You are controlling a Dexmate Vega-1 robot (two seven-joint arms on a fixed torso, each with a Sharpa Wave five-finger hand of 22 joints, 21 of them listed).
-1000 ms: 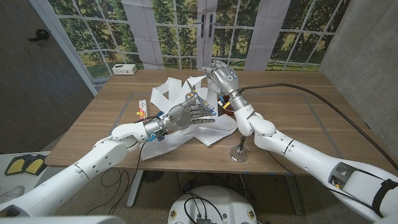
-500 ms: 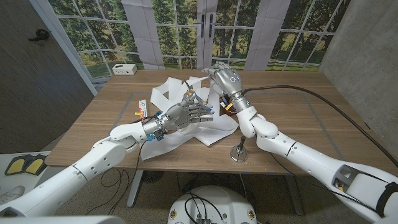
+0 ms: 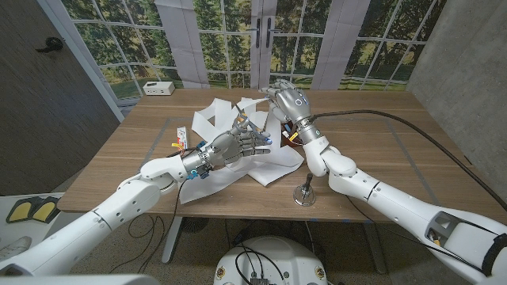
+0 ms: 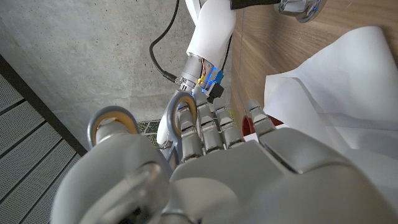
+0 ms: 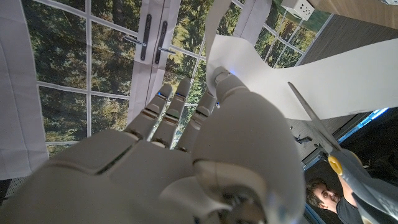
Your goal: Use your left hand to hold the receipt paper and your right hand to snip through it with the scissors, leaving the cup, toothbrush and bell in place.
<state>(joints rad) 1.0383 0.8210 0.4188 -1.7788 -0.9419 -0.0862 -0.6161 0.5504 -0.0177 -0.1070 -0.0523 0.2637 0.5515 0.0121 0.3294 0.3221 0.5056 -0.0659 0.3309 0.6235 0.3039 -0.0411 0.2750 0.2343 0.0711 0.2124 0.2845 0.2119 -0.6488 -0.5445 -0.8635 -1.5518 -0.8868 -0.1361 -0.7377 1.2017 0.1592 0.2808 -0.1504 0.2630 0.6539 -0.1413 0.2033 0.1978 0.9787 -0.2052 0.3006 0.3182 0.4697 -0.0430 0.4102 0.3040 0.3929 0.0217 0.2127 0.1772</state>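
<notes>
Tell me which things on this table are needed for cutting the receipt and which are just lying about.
For the job: receipt paper, scissors, left hand, right hand.

Lying about, to be left alone: bell, toothbrush, cup (mostly hidden), white box.

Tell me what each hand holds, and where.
Left hand holds the scissors by their handle loops. Right hand touches the receipt paper; grip unclear.

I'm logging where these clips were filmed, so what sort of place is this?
Probably an indoor robot test space dressed as a room: a wooden table against a backdrop of printed forest windows, a bare concrete wall beside it, and cables running across the tabletop.
</notes>
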